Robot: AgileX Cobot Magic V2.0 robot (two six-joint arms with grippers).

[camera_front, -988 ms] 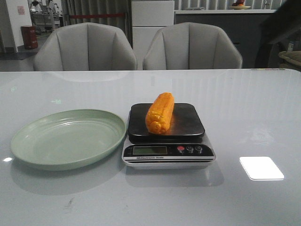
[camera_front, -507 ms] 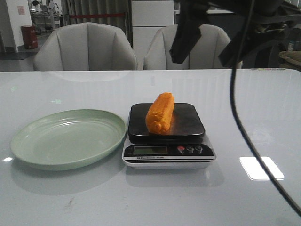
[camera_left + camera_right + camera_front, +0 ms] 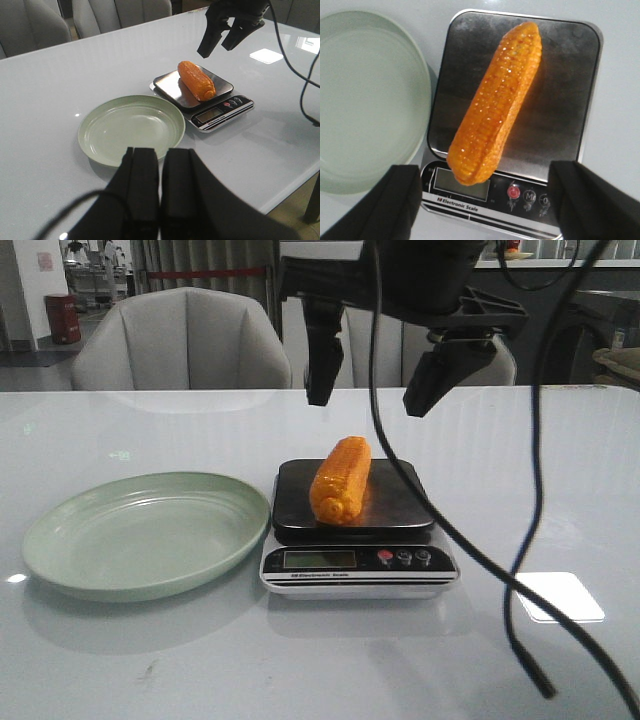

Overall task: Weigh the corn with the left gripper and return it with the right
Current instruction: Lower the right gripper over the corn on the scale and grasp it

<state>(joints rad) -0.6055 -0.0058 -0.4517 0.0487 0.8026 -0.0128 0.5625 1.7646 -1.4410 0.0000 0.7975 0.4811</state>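
Since half a second ago our right tool [image 3: 390, 380] has come down and forward over the scale [image 3: 355, 530], its jaws spread wide to either side of the corn [image 3: 340, 480] so they can straddle the cob. We see the corn lying lengthwise on the black platform, just right of the green plate [image 3: 140, 535] on the table [image 3: 560, 470]. Our left tool [image 3: 160, 165] hangs back with fingers pressed together, its weighing part apparently done.

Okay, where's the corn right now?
In the front view the corn lies on the scale at table centre, just right of the green plate, with the open right gripper above it.
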